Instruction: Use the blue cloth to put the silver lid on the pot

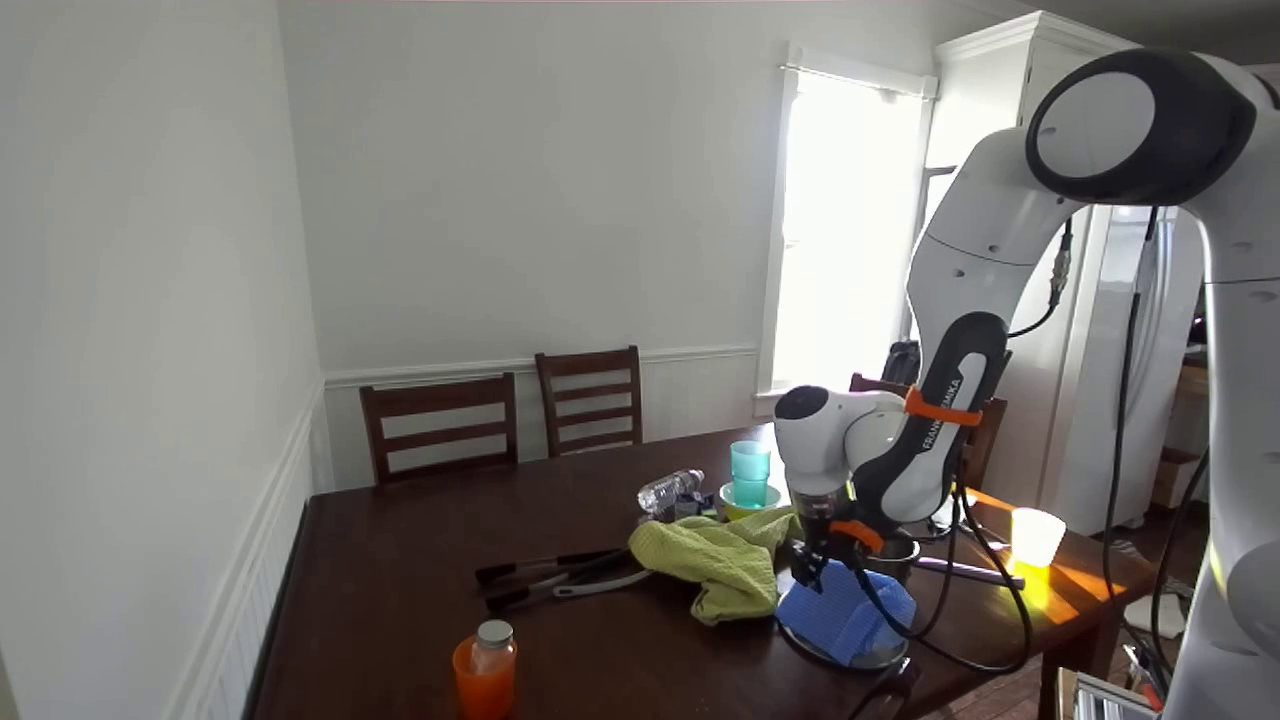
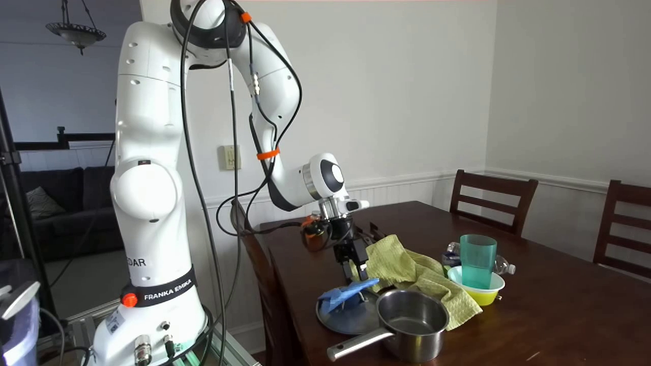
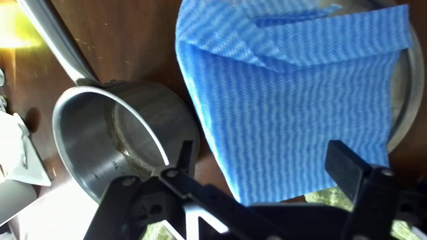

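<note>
The blue cloth (image 3: pixel 293 116) lies folded over the silver lid (image 3: pixel 415 90), covering most of it. The cloth (image 1: pixel 845 610) and the lid (image 2: pixel 351 324) show in both exterior views, with the lid flat on the table. The steel pot (image 2: pixel 414 338) stands uncovered beside the lid; its empty inside shows in the wrist view (image 3: pixel 133 133). My gripper (image 3: pixel 262 151) is open, with nothing between its fingers. It points down above the cloth's edge in both exterior views (image 1: pixel 808 572) (image 2: pixel 356 277). I cannot tell whether a fingertip touches the cloth. The cloth hides the lid's middle.
A green towel (image 1: pixel 715 565) lies beside the lid, with several utensils (image 1: pixel 560 580) near it. A teal cup (image 2: pixel 478 262) stands in a bowl (image 2: pixel 483 295) beside a plastic bottle (image 1: pixel 668 492). An orange cup (image 1: pixel 485 685) and a white cup (image 1: pixel 1037 537) stand farther off.
</note>
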`<state>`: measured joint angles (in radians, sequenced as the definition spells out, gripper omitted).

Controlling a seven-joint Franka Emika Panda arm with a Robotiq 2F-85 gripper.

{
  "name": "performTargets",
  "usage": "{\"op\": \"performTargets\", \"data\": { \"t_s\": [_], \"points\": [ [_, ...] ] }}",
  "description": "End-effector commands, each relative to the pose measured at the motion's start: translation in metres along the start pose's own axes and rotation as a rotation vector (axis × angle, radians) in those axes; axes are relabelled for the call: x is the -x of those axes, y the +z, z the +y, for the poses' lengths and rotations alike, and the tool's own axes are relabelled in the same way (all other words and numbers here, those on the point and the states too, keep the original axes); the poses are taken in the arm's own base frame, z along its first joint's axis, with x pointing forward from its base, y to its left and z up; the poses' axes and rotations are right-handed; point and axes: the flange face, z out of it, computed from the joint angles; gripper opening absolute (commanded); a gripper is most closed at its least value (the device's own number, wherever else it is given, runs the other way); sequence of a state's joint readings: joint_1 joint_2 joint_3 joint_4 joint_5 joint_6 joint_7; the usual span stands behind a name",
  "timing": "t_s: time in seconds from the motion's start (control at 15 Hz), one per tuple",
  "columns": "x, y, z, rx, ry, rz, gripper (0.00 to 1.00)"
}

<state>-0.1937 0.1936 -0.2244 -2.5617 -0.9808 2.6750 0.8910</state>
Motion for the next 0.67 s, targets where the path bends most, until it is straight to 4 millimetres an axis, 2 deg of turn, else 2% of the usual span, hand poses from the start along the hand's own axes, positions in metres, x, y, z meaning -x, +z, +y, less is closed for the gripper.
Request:
{"op": "performTargets", "data": {
  "t_s": [0.0,0.53,0.6],
  "points": [
    [0.005,0.008,-0.005,-0.063,0.005,-0.043,1.0],
    [0.006,0.037,-0.011,-0.071,-0.015,-0.107,1.0],
    [0.006,0.041,-0.011,-0.076,-0.011,-0.104,0.83]
  ]
}}
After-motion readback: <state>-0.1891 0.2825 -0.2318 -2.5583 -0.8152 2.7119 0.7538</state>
